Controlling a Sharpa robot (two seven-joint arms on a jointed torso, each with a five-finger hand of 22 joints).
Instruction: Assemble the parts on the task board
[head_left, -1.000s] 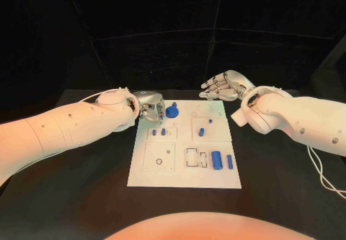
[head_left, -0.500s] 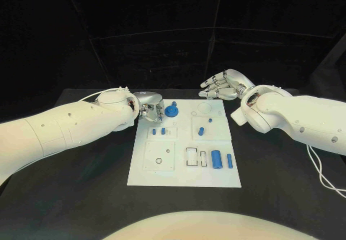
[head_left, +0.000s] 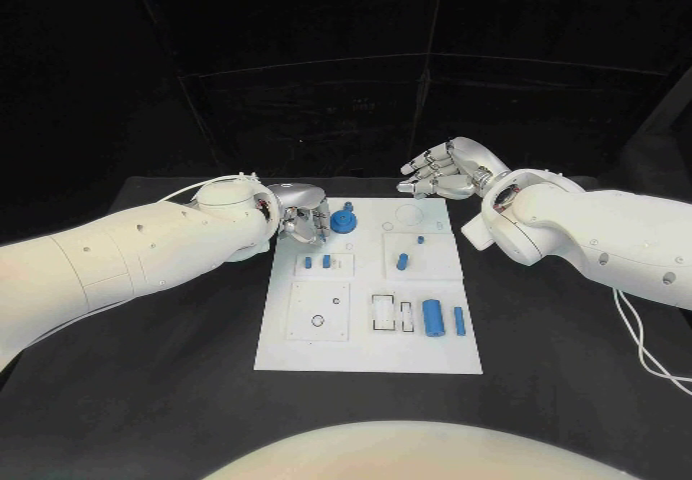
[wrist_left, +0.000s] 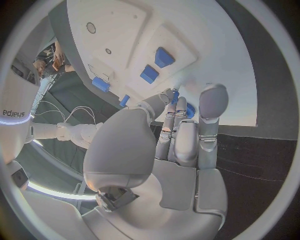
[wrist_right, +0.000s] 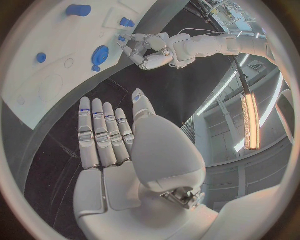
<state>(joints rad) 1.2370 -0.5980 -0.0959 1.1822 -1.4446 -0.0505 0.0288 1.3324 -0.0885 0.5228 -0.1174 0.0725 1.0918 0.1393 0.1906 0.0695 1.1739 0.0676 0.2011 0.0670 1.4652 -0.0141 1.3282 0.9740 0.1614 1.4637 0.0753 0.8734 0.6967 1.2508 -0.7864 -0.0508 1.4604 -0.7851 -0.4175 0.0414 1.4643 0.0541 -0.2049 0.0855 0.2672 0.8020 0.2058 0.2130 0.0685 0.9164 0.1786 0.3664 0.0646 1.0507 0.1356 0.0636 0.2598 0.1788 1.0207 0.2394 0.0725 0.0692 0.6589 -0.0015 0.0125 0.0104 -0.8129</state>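
The white task board (head_left: 368, 345) lies mid-table. A blue knob part (head_left: 343, 218) stands at its far left corner. My left hand (head_left: 300, 224) hovers just left of the knob with its fingers bent toward it; the right wrist view shows a small gap between the left hand (wrist_right: 142, 52) and the knob (wrist_right: 100, 54). In the left wrist view blue shows behind the fingertips (wrist_left: 177, 107). Two small blue pegs (head_left: 316, 263) stand nearer me. A blue oblong (head_left: 402, 264), a cylinder (head_left: 433, 318) and a thin bar (head_left: 460, 320) sit on the right half. My right hand (head_left: 450, 170) is raised beyond the far right corner, its fingers extended and holding nothing.
The board has a round recess (head_left: 408, 216) at its far right and rectangular slots (head_left: 384, 312) near the cylinder. Black table (head_left: 173, 360) surrounds the board on all sides. A cable (head_left: 642, 345) trails from my right arm.
My left hand has edged slightly toward the blue knob. The right hand and the parts on the board have not moved.
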